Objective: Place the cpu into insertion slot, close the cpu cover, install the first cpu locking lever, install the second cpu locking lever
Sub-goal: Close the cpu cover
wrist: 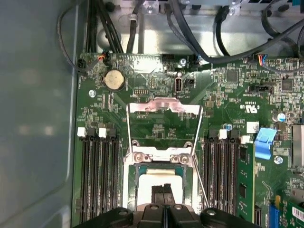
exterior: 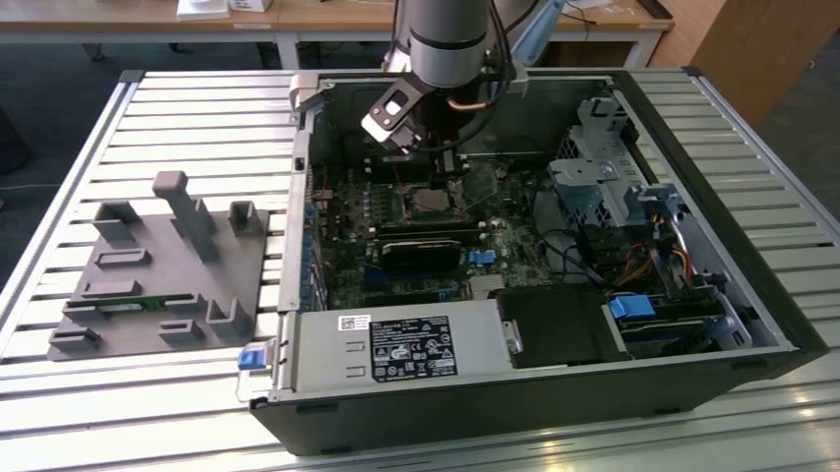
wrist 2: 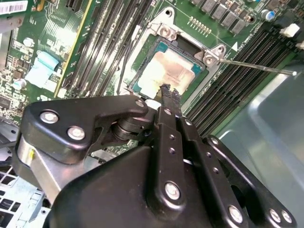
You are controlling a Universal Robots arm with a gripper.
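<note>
A silver slatted aluminium table [exterior: 79, 128] fills most of the exterior view, its ribs running across the frame. Soft light glints off the slats at the lower right. Along the top edge stands a light wooden desk [exterior: 341, 18] on white metal legs [exterior: 286, 49], with white paper items [exterior: 223, 8] on it at the upper left. Dark grey floor [exterior: 53, 69] shows beneath it. A brown wooden cabinet side [exterior: 761, 49] occupies the upper right corner.

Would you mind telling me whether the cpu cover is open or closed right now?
Open: in the first wrist view the cpu cover stands swung back on its hinge, and the cpu lies uncovered by it.
</note>
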